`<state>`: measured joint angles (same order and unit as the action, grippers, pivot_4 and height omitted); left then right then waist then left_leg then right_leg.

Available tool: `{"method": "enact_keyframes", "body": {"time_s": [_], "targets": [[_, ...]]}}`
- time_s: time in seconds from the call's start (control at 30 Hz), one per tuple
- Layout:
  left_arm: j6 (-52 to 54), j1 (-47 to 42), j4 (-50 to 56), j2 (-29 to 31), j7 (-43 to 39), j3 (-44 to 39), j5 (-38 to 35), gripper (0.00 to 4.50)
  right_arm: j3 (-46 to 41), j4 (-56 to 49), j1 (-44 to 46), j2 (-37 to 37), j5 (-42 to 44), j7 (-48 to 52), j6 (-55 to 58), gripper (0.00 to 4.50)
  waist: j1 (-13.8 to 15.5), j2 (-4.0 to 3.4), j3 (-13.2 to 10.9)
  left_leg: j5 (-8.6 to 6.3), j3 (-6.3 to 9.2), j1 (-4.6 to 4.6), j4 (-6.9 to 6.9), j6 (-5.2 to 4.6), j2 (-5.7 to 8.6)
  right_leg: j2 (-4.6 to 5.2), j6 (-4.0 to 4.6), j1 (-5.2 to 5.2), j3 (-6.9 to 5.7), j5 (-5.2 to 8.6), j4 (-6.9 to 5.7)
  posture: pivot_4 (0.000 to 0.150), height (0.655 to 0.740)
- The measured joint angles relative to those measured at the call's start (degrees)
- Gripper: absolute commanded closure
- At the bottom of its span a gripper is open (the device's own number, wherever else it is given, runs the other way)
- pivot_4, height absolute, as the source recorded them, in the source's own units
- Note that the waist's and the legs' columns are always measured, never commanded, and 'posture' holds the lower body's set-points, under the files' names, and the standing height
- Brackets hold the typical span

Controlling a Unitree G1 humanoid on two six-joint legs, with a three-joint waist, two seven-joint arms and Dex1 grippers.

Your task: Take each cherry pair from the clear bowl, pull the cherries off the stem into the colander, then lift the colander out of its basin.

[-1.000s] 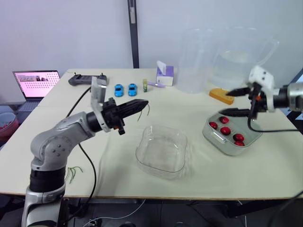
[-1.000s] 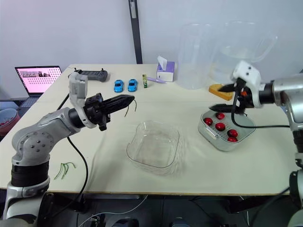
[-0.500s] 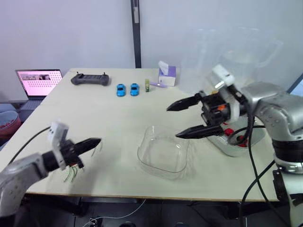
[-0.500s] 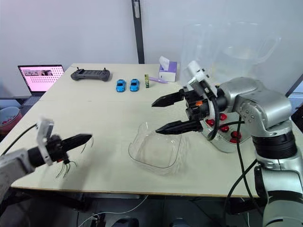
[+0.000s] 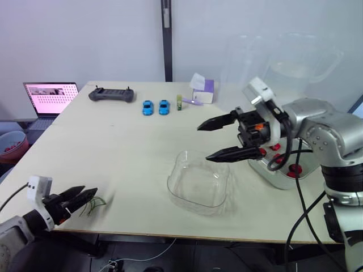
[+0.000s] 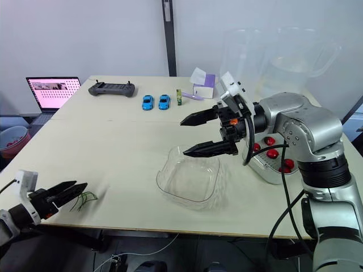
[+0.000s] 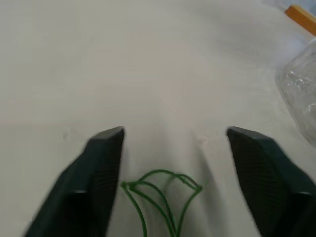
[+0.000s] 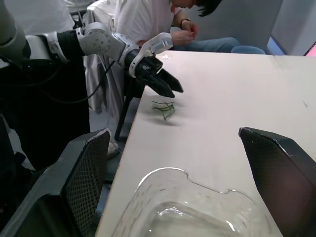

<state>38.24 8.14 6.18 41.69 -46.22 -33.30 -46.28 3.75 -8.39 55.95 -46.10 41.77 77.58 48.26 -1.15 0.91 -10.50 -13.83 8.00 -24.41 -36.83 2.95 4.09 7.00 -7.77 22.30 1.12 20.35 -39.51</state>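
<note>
Head view: your left tool (image 5: 88, 192) sits low at the near left edge of the tabletop (image 5: 130, 147). Its two fingers are parted and hold nothing. The loose green stems (image 5: 94, 203) lie on the tabletop just beside its fingertips, on the side toward the bowl. Your right tool (image 5: 204, 143) hangs above the tabletop with its fingers spread wide and empty. One fingertip is over the far rim of the clear bowl (image 5: 218, 190), the other higher up. No cherry pair is visible in the clear bowl, which stands near the front edge and well apart from the left tool. The colander (image 5: 271, 175) stands to the right of the bowl, partly hidden behind the right arm, with red cherries (image 5: 293, 168) in it. Colander and basin cannot be told apart here.

Left wrist view: the two fingers (image 7: 101, 173) stand wide apart. The stems (image 7: 160, 190) lie on the tabletop between them, touching neither. The wall of the clear bowl (image 7: 301, 94) shows at the side, well apart from the stems.

Right wrist view: the fingers (image 8: 84, 173) are wide apart with nothing between them. The rim of the clear bowl (image 8: 163, 170) lies below and between them. Beyond it the left tool (image 8: 160, 84) is at the tabletop's edge with the stems (image 8: 164, 108) just before its tips. A person (image 8: 163, 19) sits behind the tabletop.
</note>
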Motion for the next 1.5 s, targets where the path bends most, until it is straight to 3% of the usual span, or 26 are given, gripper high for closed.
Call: {"method": "enact_keyframes", "body": {"time_s": [0.13, 0.3, 0.43, 0.53, 0.67, 0.93, 1.1, 1.33, 1.5], "targets": [[-0.16, -2.29, -1.37, 3.15, -1.42, -4.38, -1.47, 0.04, -0.39, -0.44, -0.41, -1.53, 0.44, -0.22, 1.39, 0.0, -0.03, 0.0, 0.0, 0.0, 0.0, 0.0, 0.01, 0.0, 0.0, 0.0, 0.01, 0.0, 0.0, -0.01, 0.01, 0.15, 0.74], [2.5, -2.71, 5.45, 8.48, -5.67, -6.14, -5.51, 0.04, -0.28, -0.64, -2.57, -4.16, -0.52, -0.19, 1.37, 0.0, 0.0, -0.01, -0.01, 0.0, -0.02, 0.0, 0.03, 0.0, 0.02, 0.04, 0.0, 0.0, 0.0, -0.01, 0.05, 0.15, 0.74], [2.6, -2.58, 10.24, 17.34, -11.53, -5.54, -3.76, 0.04, -0.46, -1.18, -4.63, -6.85, -1.28, -0.71, 1.32, 0.0, -0.05, -0.09, -0.04, 0.0, -0.09, 0.01, 0.1, 0.0, 0.01, 0.03, 0.01, 0.02, 0.03, -0.01, 0.07, 0.15, 0.74], [5.75, -5.54, 12.8, 21.01, -14.97, -3.92, -6.96, 0.04, -1.54, -1.38, -6.63, -8.99, -1.59, -1.13, 1.43, 0.0, -0.05, -0.11, -0.06, -0.01, -0.1, 0.02, 0.14, -0.02, 0.0, 0.03, 0.01, 0.02, 0.04, -0.01, 0.07, 0.15, 0.74], [7.87, -16.29, 13.8, 23.92, -16.59, 3.3, -10.09, 0.04, -5.66, -0.6, -11.96, -13.21, -3.29, -4.37, 1.43, 0.0, 0.34, -0.13, -0.08, -0.13, -0.11, 0.01, 0.11, -0.23, 0.04, 0.02, -0.01, -0.02, 0.04, -0.02, 0.08, 0.15, 0.74], [7.69, -36.11, 7.3, 18.59, -18.22, 20.12, -7.8, 0.04, -20.4, -7.09, -28.36, -17.46, -5.45, -14.68, 2.15, 0.0, -0.02, -0.15, -0.08, -0.02, -0.31, 0.02, 0.13, -0.05, 0.02, -0.13, -0.01, 0.0, -0.01, -0.02, -0.02, 0.15, 0.74], [5.48, -47.13, -0.79, 12.48, -21.8, 28.61, -2.33, 0.04, -32.99, -13.62, -44.37, -19.33, -9.55, -19.06, 4.57, 0.0, 0.42, -0.13, -0.08, -0.12, -0.35, -0.03, -0.12, -0.21, 0.09, -0.16, -0.02, -0.14, -0.06, -0.02, -0.04, 0.15, 0.74], [3.55, -52.89, -5.37, 6.49, -26.25, 32.78, 1.4, 0.04, -46.78, -18.37, -57.84, -20.18, -12.67, -18.57, 10.18, 0.0, -0.19, -0.13, -0.08, -0.14, -0.39, 0.01, -0.2, -0.26, 0.06, -0.2, -0.05, -0.19, -0.04, -0.03, -0.05, 0.15, 0.74], [3.52, -53.36, -5.46, 6.02, -27.45, 33.01, 2.63, 0.04, -46.39, -19.38, -58.17, -21.88, -12.32, -18.7, 10.75, 0.0, -0.27, -0.13, -0.08, -0.14, -0.37, 0.02, -0.22, -0.27, 0.06, -0.19, -0.05, -0.22, -0.04, -0.03, -0.05, 0.15, 0.74]]}}
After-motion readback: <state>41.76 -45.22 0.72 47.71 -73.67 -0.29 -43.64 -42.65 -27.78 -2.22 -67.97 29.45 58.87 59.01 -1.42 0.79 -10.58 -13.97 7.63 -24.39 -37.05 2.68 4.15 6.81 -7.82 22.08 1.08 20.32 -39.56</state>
